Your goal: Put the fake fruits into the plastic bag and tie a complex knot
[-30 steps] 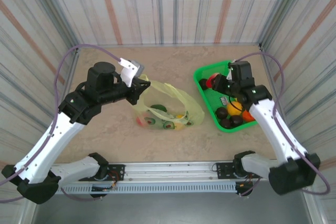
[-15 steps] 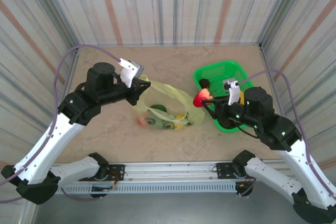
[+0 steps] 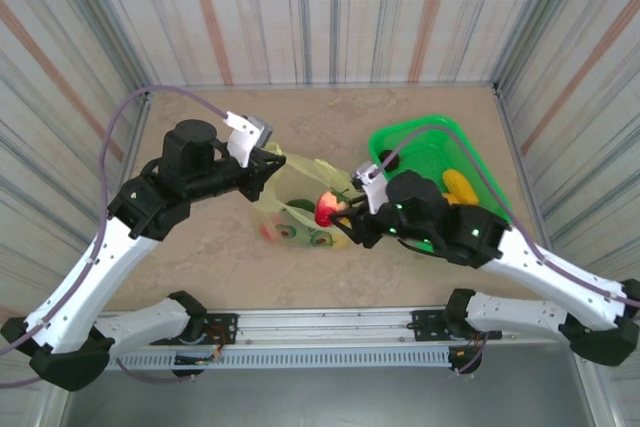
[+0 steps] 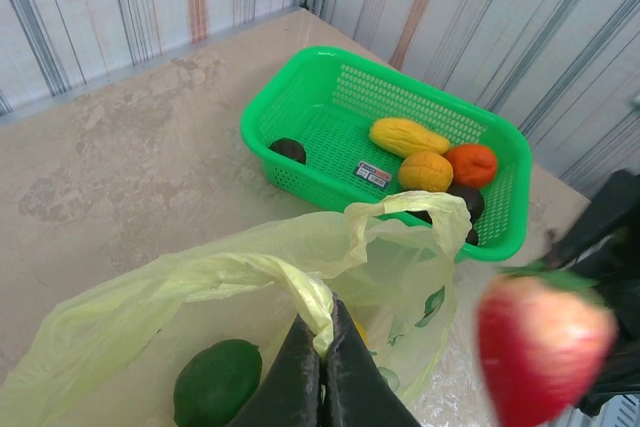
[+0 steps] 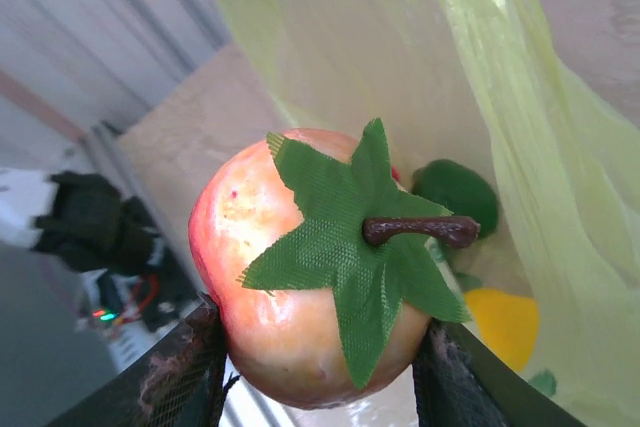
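Step in hand: loading the red-pink fruit (image 5: 300, 297) into the plastic bag (image 3: 345, 187).

Right gripper (image 3: 338, 213) is clamped on that fruit, one finger on each flank, leafy stem end facing the wrist camera. Left gripper (image 4: 320, 372) is pinched shut on the bag's rim, holding it lifted so the mouth gapes toward the right arm.

Position: the fruit hangs at the bag mouth. A green fruit (image 5: 455, 197) and a yellow fruit (image 5: 505, 322) lie inside, beyond it. More fruits wait in the green basket (image 4: 300, 77), just beside the bag.

Judgement: the left pinch should hold the rim high. The right should carry the fruit past the rim and lower it before letting go, because the glossy fruit could roll off slack film. It should avoid snagging the free handle loop (image 4: 405, 209).
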{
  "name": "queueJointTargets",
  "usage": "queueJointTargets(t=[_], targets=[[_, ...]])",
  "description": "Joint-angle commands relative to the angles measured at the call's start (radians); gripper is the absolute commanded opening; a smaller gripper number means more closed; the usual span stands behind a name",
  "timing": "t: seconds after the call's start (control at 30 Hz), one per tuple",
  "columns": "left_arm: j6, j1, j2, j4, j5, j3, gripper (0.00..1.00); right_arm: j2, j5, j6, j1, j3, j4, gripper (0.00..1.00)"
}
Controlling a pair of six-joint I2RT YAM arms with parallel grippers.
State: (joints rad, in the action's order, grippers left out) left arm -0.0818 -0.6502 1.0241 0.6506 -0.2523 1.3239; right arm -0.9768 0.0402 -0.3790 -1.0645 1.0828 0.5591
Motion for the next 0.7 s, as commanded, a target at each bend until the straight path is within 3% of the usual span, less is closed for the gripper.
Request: queueJointTargets(t=[0.0, 0.2, 0.53, 0.67], targets=[[0.011, -0.005, -0.022, 0.0, 0.002, 0.004, 0.0, -0.09, 0.236, 0.046, -0.035, 0.041, -0.057, 0.47], [0.011, -0.006, -0.024, -0.001, -0.003, 0.005, 0.0, -0.275, 0.477, 0.038, -0.036, 0.117, -0.008, 0.49], [0.011, -0.005, -0.021, -0.008, -0.003, 0.011, 0.0, -0.419, 0.397, -0.023, -0.009, 0.139, 0.041, 0.55], [0.01, -0.005, -0.017, -0.011, -0.007, 0.009, 0.0, -0.44, 0.362, -0.025, -0.005, 0.139, 0.055, 0.68]])
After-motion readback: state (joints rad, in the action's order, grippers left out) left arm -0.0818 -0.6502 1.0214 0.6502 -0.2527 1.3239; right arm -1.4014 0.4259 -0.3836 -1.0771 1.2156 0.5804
